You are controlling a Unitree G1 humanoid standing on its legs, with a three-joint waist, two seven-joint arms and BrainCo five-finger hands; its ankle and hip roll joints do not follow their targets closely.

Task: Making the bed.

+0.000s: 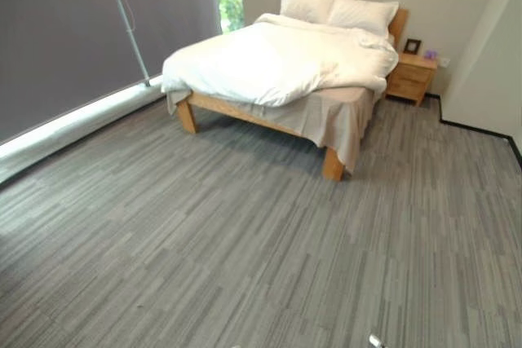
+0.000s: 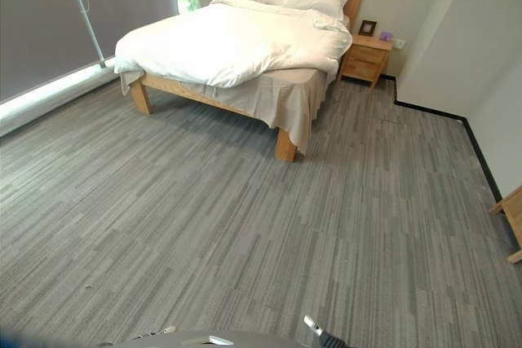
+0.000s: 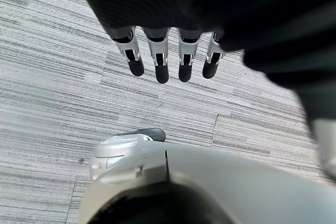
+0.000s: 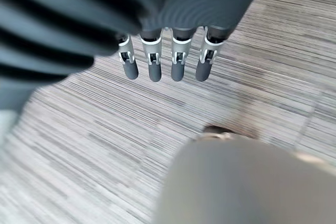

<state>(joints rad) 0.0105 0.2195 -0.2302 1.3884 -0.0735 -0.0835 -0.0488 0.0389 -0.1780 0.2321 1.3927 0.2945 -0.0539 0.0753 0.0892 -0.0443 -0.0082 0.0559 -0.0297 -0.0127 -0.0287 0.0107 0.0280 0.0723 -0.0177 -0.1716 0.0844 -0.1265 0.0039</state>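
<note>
Above floor (image 3: 47, 77), straight empty fingers (image 3: 160, 61).

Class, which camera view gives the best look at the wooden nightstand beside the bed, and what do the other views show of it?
The right eye view: the nightstand stands whole beside the bed, well inside the picture. The left eye view shows it too, about as clearly. Each wrist view looks down past its own hand, left hand and right hand, at grey floor.

Rumpled white cloth duvet (image 1: 277, 59) on a pale wooden bed (image 1: 236, 110) (matt finish), matching wooden nightstand (image 1: 412, 77), over streaked grey carpet floor (image 1: 245, 242).
</note>
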